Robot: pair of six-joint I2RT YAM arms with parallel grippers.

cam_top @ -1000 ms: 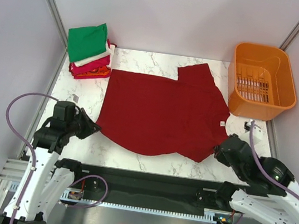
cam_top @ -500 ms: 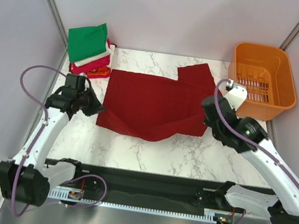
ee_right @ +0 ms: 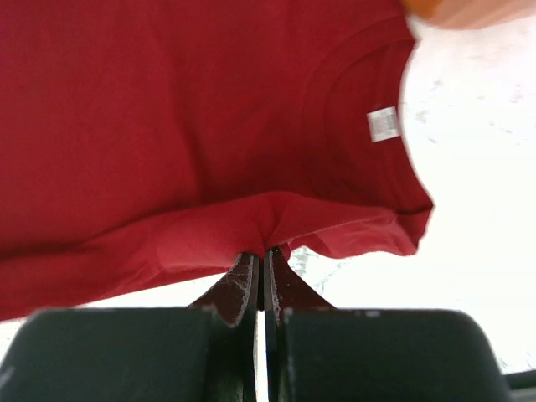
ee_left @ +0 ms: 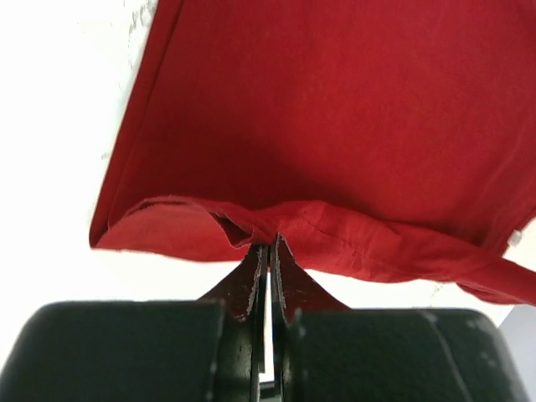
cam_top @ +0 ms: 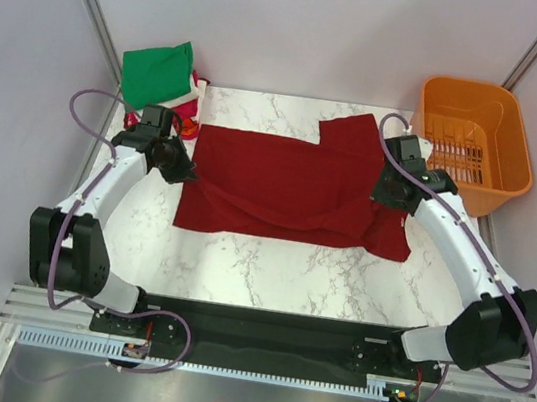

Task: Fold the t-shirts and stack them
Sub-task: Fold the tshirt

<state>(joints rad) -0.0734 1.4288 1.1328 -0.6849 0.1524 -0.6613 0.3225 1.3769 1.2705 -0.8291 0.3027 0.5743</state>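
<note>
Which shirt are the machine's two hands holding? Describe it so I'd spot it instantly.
On the white marble table, look at the middle, between the orange basket and the corner pile of folded shirts. It's the dark red t-shirt, the only one spread out wide, not folded small.

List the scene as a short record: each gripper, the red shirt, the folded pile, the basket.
left gripper: shut on the near edge of the dark red t-shirt, at its left end
right gripper: shut on the same edge, at the collar end
dark red t-shirt: near edge lifted over its middle, half folded
folded stack: far left corner, green shirt on top
orange basket: far right corner
table: white marble
</note>
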